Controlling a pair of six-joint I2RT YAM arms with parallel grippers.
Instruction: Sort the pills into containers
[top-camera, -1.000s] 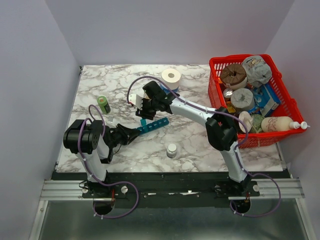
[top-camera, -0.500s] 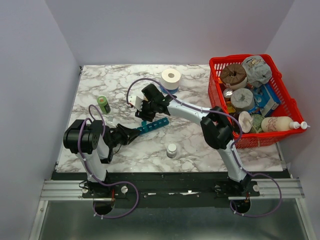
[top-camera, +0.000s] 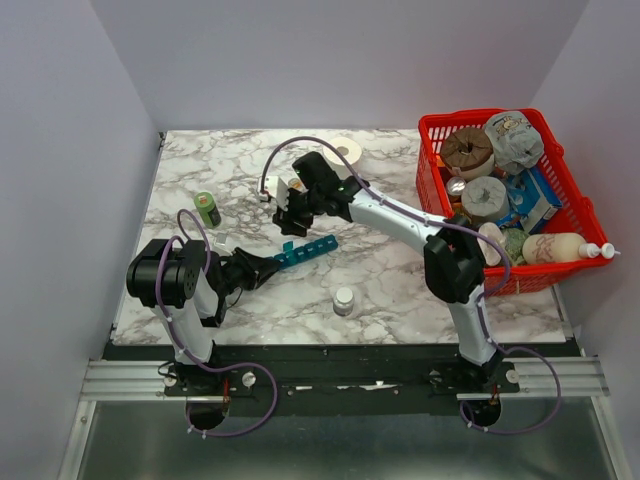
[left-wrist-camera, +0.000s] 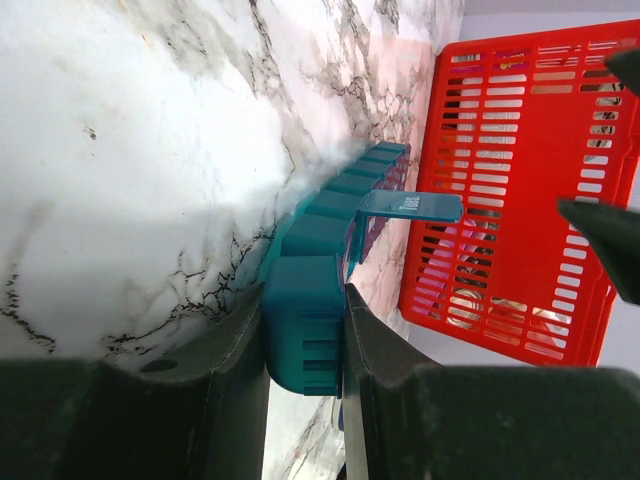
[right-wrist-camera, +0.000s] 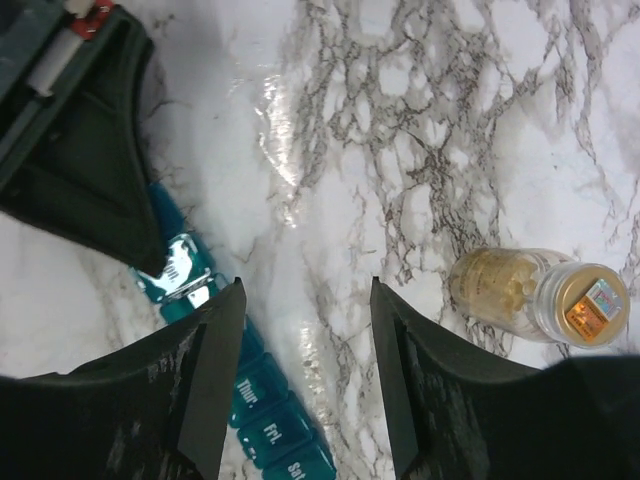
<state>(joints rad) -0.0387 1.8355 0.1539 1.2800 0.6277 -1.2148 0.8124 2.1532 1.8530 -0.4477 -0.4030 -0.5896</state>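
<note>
Lifted toward upper centre: right fingers (top-camera: 289, 218), wide and empty.
Left fingers (left-wrist-camera: 238, 370) clamped on teal organizer (left-wrist-camera: 305, 320) end; one lid (left-wrist-camera: 410, 207) raised, seemingly ready for filling.

White links (top-camera: 392, 214), black joints (top-camera: 160, 275) — purple cables (top-camera: 283, 146), dark pincer fingers (right-wrist-camera: 200, 390).

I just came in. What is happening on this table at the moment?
The left gripper is shut on one end of the teal pill organizer, which lies on the marble table. One lid stands open. The right gripper hovers above the table, open and empty. A small amber jar is close to it.
</note>
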